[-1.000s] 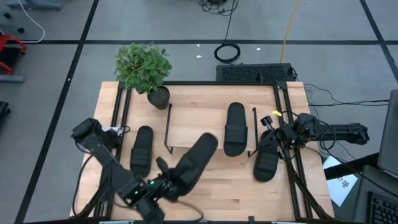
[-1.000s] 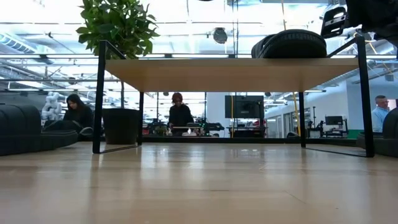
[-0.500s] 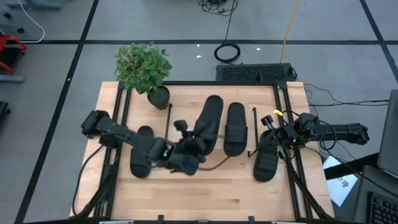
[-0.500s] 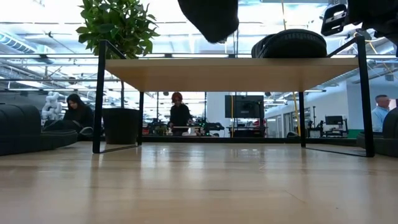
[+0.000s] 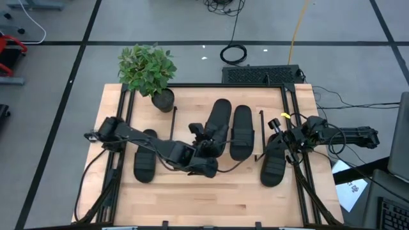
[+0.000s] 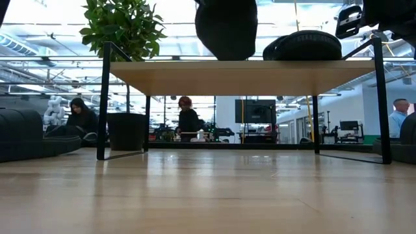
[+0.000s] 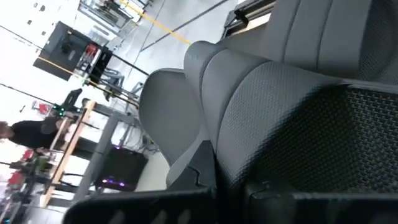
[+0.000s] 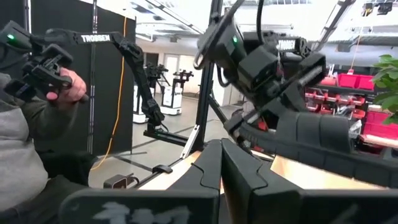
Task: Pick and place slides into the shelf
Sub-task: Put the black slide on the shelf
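Nearest the front edge of the surface (image 5: 223,204), nothing lies; the wood there is bare. Slightly farther in, one slide (image 5: 144,163) rests flat on the surface at the left, outside the shelf's wire legs. A second slide (image 5: 275,160) rests at the right, partly under the right gripper (image 5: 285,135), whose jaws are clenched with nothing seen held; that arm waits at the right edge.

At mid-depth the left gripper (image 5: 203,142) reaches across to the shelf (image 5: 185,121). Its jaws are clamped on the strap, at the toe end, of a third slide (image 5: 217,124), which lies lengthwise over the shelf board. In the low view its heel end shows dark above the board; whether it touches the board cannot be told. A fourth slide (image 5: 241,131) lies on the shelf just beside it, to the right, the two nearly parallel.

Beyond the shelf a potted plant (image 5: 148,69) stands at the far left corner.

Handling judgement: the slides appear to be light foam or rubber, with a pebbled sole and ribbed strap that should give fair friction. The sole likely flexes, so a toe-end grip may let the heel droop. The sole edge near the middle would be the steadier hold. Breakage risk looks low; nudging the neighbouring slide is the likelier fault.
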Action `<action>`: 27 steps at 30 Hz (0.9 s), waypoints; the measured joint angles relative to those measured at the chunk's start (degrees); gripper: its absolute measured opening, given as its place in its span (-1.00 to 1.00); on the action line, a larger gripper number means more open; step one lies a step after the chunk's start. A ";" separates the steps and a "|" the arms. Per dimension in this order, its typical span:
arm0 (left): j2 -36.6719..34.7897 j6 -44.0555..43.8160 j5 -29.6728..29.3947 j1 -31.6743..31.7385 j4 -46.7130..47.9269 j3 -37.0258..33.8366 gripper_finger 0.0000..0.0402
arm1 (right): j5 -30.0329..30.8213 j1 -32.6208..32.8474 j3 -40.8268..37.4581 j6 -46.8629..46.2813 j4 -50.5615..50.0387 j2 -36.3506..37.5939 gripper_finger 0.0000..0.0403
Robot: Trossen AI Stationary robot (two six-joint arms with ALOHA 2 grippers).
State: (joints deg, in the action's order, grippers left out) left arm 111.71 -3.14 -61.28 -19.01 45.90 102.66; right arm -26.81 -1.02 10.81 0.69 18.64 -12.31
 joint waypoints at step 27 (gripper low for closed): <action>15.09 -31.89 2.79 1.40 42.04 23.07 -1.00 | 0.01 0.00 0.00 0.02 0.34 0.04 -1.00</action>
State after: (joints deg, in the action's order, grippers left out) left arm 126.80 -35.03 -58.48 -17.61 87.95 125.74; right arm -26.81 -1.02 10.81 0.71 18.98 -12.27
